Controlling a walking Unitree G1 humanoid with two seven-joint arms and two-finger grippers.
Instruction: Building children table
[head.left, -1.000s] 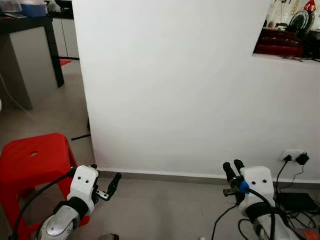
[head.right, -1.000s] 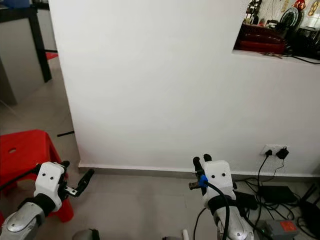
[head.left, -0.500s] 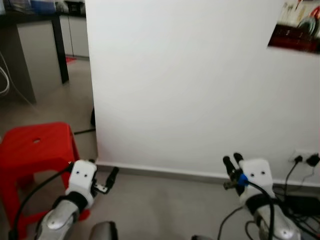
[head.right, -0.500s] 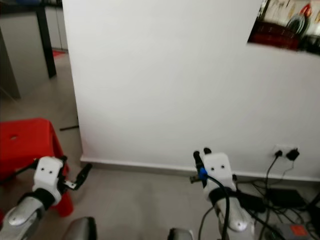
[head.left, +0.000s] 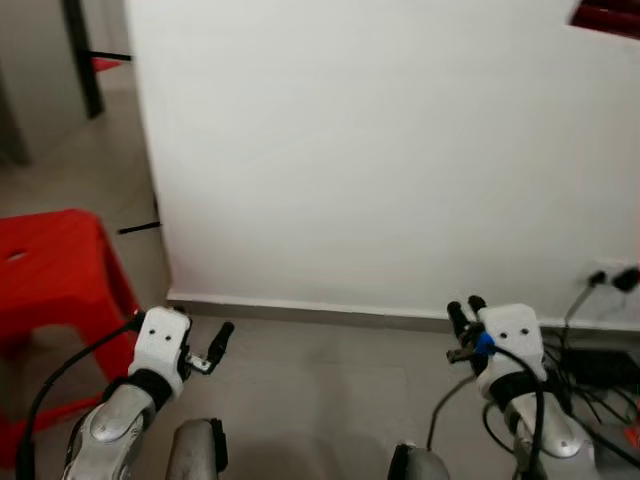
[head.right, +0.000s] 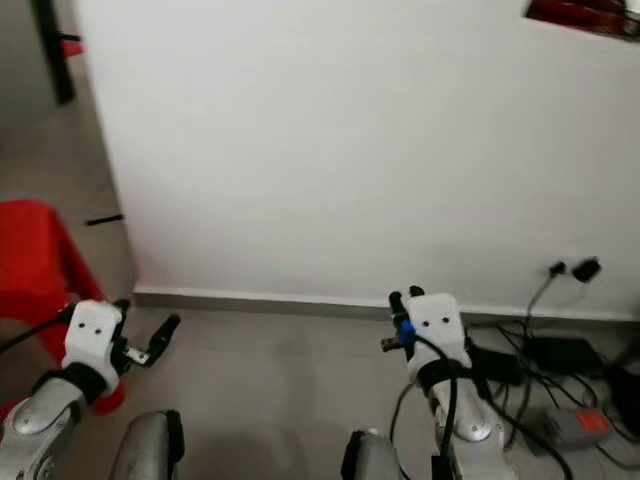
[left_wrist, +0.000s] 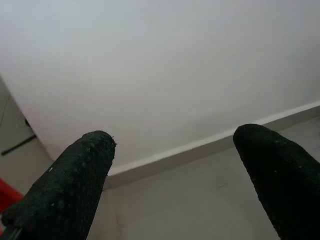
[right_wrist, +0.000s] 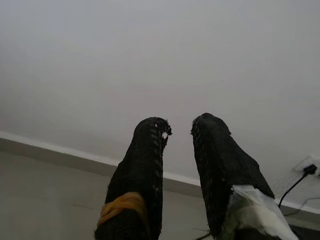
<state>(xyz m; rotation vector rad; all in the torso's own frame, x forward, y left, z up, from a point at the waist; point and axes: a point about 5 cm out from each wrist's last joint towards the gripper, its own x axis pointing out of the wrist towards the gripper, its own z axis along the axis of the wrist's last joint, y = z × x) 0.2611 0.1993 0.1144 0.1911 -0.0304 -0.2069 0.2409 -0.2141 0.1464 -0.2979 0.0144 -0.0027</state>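
- White wall (head.left: 380, 150) stands ahead in the left eye view, its skirting meeting grey floor tiles (head.left: 320, 370); a red stool (head.left: 55, 290) sits at the left. Compared with a second ago, the camera has tipped down: the wall opening is now nearly out of frame.
- Right eye view: left gripper (head.right: 150, 340) and right gripper (head.right: 405, 300) hover low before the wall, cables (head.right: 560, 350) to the right.
- Left wrist view: fingers (left_wrist: 65, 185) spread wide, nothing between.
- Right wrist view: fingers (right_wrist: 140, 175) nearly together, empty. No table part can be made out.
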